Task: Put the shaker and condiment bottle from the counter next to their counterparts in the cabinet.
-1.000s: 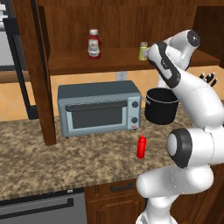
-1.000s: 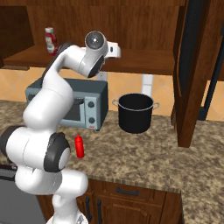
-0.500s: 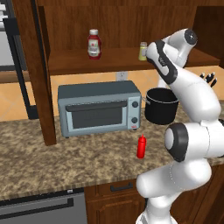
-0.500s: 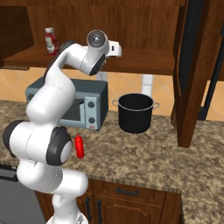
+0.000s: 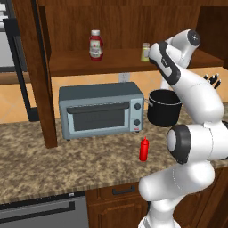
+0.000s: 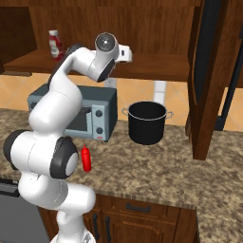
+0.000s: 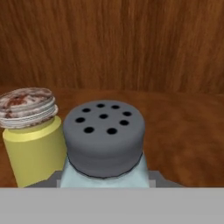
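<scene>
While the gripper (image 7: 105,181) clamps the pale shaker (image 7: 104,144) under its perforated grey cap, a yellow-green shaker (image 7: 33,140) stands beside.

A: Even, soft rendered light; is there glare anywhere?
B: None. The cabinet (image 5: 111,26) recess above the toaster oven (image 5: 101,111) is dimmer, and the hand view looks coarse and slightly blurred.

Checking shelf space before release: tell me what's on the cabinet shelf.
On the shelf: ketchup bottle at its left, yellow shaker toward the right; the blue-grey shaker beside it is still in the gripper. The arm covers the shelf's right part in the left base view.
</scene>
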### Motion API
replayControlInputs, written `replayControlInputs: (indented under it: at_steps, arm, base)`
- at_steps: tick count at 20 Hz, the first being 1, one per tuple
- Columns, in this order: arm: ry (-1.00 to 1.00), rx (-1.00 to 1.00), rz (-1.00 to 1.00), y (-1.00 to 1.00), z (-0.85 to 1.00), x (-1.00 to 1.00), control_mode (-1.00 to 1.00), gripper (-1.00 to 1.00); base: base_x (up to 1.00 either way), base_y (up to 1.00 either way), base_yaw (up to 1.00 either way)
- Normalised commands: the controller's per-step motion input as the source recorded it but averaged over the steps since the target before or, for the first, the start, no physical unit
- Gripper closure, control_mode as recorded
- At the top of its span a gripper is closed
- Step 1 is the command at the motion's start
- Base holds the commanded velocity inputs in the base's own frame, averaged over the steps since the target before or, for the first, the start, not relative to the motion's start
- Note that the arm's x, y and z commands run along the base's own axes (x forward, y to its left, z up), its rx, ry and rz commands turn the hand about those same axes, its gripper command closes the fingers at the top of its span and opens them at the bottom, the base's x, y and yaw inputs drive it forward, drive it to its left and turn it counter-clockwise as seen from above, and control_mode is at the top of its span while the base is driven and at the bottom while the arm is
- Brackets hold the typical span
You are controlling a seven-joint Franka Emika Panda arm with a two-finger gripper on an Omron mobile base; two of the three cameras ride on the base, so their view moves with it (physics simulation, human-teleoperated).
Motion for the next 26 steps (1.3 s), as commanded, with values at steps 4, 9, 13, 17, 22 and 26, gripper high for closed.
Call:
replayControlInputs:
  at_steps: [4,9,13,17,22,26]
  arm:
    - [0.00,0.00,0.00,0.00,-0.44,0.02,-1.00,1.00]
    - [0.00,0.00,0.00,0.02,-0.37,0.06,-1.00,1.00]
    - [0.00,0.00,0.00,0.05,-0.26,0.11,-1.00,-1.00]
    - [-0.01,0.00,0.00,0.00,-0.06,0.01,-1.00,-1.00]
    - [-0.11,0.00,0.00,0.00,0.00,-0.30,-1.00,-1.00]
    - [-0.13,0.00,0.00,0.00,-0.09,-0.44,-1.00,-1.00]
  base:
    - [0.00,0.00,0.00]
    - [0.00,0.00,0.00]
    - [0.00,0.00,0.00]
    - [0.00,0.00,0.00]
    - [0.00,0.00,0.00]
    - [0.00,0.00,0.00]
